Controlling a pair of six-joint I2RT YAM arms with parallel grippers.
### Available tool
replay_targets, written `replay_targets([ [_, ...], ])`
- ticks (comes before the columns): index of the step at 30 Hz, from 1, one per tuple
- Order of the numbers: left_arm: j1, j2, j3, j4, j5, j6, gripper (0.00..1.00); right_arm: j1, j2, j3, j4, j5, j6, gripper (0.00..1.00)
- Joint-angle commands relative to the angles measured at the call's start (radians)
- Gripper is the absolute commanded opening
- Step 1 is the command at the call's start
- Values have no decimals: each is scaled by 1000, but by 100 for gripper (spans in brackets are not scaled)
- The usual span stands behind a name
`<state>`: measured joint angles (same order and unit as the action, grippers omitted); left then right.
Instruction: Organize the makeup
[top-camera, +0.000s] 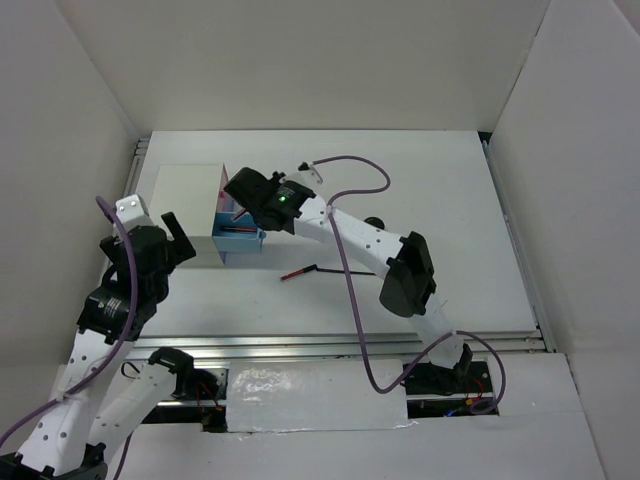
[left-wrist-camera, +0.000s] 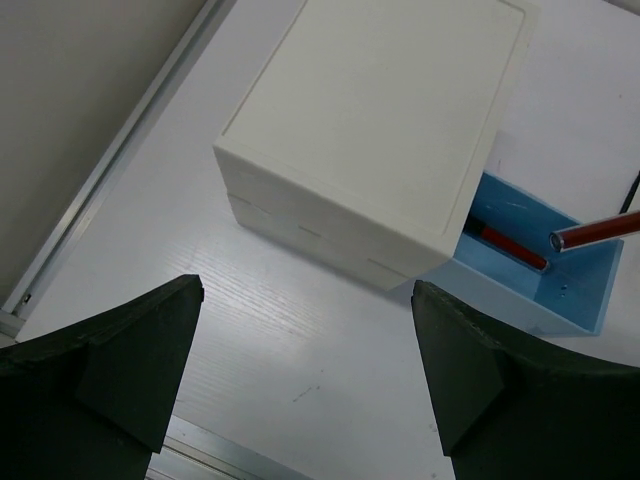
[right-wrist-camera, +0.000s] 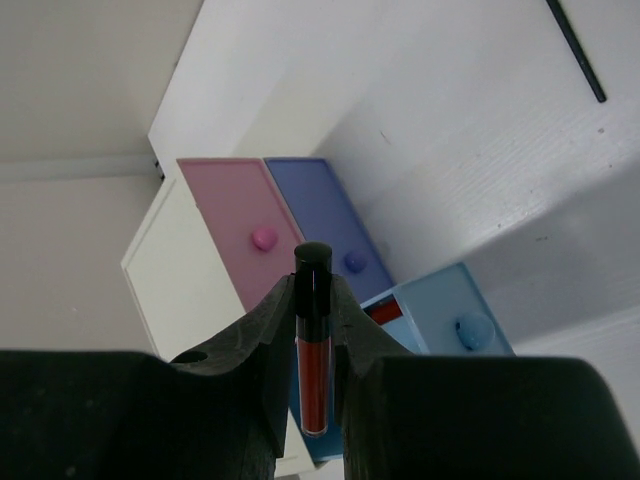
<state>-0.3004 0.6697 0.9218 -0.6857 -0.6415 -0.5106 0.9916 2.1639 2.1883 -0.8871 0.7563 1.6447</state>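
Observation:
My right gripper (right-wrist-camera: 313, 290) is shut on a red lip-gloss tube (right-wrist-camera: 313, 370) with a black cap. It holds the tube in the air above the open light-blue drawer (right-wrist-camera: 450, 310), where another red tube (right-wrist-camera: 385, 311) lies. In the top view this gripper (top-camera: 238, 190) hovers over the front of the white box (top-camera: 185, 190). A red-and-black pencil (top-camera: 298, 272) lies on the table in front of the drawer. A thin black pencil (right-wrist-camera: 575, 45) lies farther off. My left gripper (left-wrist-camera: 305, 370) is open and empty, beside the box (left-wrist-camera: 380, 120). The compacts are not clearly visible.
The box has a closed pink drawer (right-wrist-camera: 240, 225) and a closed darker blue drawer (right-wrist-camera: 325, 215). The open light-blue drawer (left-wrist-camera: 560, 290) sticks out toward the table's middle. White walls enclose the table, and a metal rail (top-camera: 350, 345) runs along its near edge.

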Motion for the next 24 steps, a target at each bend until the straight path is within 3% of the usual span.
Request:
replay_targets([
  [1, -5, -36, 23, -9, -102, -57, 99, 22, 19, 44, 13, 58, 44, 0],
  [24, -6, -56, 28, -18, -109, -68, 99, 82, 100, 99, 33, 190, 46, 0],
])
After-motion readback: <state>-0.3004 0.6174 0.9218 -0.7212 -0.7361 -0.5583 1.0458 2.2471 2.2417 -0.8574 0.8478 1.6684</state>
